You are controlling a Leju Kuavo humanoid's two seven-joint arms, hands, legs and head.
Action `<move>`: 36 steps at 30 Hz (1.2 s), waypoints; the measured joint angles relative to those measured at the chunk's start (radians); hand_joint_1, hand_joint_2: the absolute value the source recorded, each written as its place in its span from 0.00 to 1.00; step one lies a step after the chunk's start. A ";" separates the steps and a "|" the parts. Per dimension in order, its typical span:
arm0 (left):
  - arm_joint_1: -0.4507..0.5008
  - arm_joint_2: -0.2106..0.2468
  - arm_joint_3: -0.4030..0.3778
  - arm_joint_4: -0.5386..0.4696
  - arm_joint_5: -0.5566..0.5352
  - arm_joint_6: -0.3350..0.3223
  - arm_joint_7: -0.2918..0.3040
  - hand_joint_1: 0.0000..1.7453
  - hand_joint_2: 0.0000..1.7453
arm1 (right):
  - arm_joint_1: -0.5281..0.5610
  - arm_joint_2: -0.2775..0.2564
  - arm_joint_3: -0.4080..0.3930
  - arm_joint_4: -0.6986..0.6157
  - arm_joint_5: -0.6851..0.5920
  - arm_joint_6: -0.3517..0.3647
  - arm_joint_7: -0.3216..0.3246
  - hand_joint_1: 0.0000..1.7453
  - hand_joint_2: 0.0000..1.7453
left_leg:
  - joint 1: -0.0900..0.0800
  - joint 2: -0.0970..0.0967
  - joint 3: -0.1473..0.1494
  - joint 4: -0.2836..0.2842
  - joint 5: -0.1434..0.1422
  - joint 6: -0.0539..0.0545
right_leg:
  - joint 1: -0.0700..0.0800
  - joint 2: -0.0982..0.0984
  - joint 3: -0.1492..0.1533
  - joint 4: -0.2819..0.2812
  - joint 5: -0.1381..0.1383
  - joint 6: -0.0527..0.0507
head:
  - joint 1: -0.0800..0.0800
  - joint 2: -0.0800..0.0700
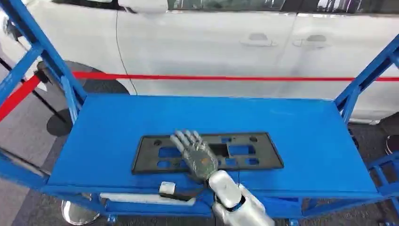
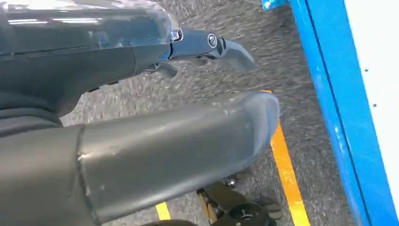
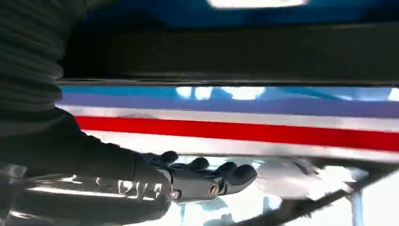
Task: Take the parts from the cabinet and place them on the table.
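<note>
A flat black plastic part (image 1: 244,151) with several rectangular cut-outs lies lengthwise at the middle of the blue table top (image 1: 301,122). My right hand (image 1: 197,155) is moving through the air above the left half of the part, fingers stretched out and slightly apart, gripping nothing. In the right wrist view the same hand (image 3: 202,181) has its fingers straight beside the part's dark edge (image 3: 235,52). My left hand (image 2: 155,141) hangs beside the blue frame (image 2: 339,117) over the grey floor, its fingers apart and holding nothing.
A white car (image 1: 211,42) stands right behind the table, with a red barrier tape (image 1: 211,77) in front of it. Blue slanted uprights (image 1: 51,61) rise at both ends. A small white block (image 1: 167,188) sits on the camera mount at my right wrist. A yellow line (image 2: 287,174) marks the floor.
</note>
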 joint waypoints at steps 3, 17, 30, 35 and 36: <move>0.000 0.001 -0.017 0.000 0.002 -0.001 0.001 0.00 0.00 | -0.111 -0.016 -0.038 0.128 0.051 0.067 0.043 1.00 1.00 | -0.002 0.001 0.012 0.015 0.005 -0.016 | -0.014 -0.004 0.038 -0.039 0.011 -0.009 | 0.001 0.000; 0.005 0.012 -0.038 0.001 0.024 0.000 0.002 0.00 0.00 | -0.252 -0.059 -0.143 0.386 0.036 0.091 0.070 1.00 1.00 | 0.001 0.004 -0.048 0.011 0.047 -0.001 | -0.012 -0.002 0.050 -0.015 -0.015 0.029 | 0.000 0.000; 0.000 0.009 -0.046 0.001 0.046 0.000 -0.007 0.00 0.00 | -0.238 -0.077 -0.214 0.394 -0.048 0.024 -0.015 1.00 1.00 | 0.003 0.001 -0.053 0.002 0.064 0.006 | -0.007 -0.004 0.069 -0.023 -0.034 0.022 | 0.008 0.000; 0.007 0.011 -0.047 0.001 0.086 0.011 -0.013 0.00 0.00 | -0.134 -0.072 -0.249 0.220 -0.273 -0.043 -0.181 1.00 1.00 | 0.002 0.003 -0.062 0.036 0.026 -0.015 | -0.017 -0.010 0.089 -0.057 -0.014 0.000 | 0.011 0.000; 0.009 0.010 -0.047 0.001 0.099 0.017 -0.016 0.00 0.00 | -0.099 -0.067 -0.249 0.134 -0.358 -0.048 -0.224 1.00 1.00 | 0.005 0.003 -0.091 0.100 -0.014 -0.017 | -0.017 -0.010 0.087 -0.057 -0.014 -0.002 | 0.008 0.000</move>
